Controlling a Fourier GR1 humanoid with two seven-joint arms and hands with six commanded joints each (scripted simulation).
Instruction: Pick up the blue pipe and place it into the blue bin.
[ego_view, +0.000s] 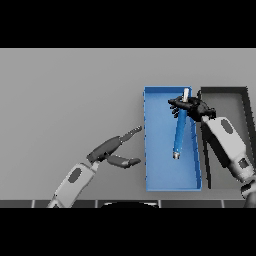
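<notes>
One blue pipe (180, 131) in right hand (192, 106) over one blue bin (148, 150).

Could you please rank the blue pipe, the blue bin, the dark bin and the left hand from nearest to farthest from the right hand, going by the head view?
1. Blue pipe: gripped by the right hand.
2. Blue bin and dark bin: either side of that hand, too close to call.
3. Left hand: open, left of the blue bin.

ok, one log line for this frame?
right hand: shut on blue pipe | pipe: over blue bin | left hand: open, idle left of bin
</notes>
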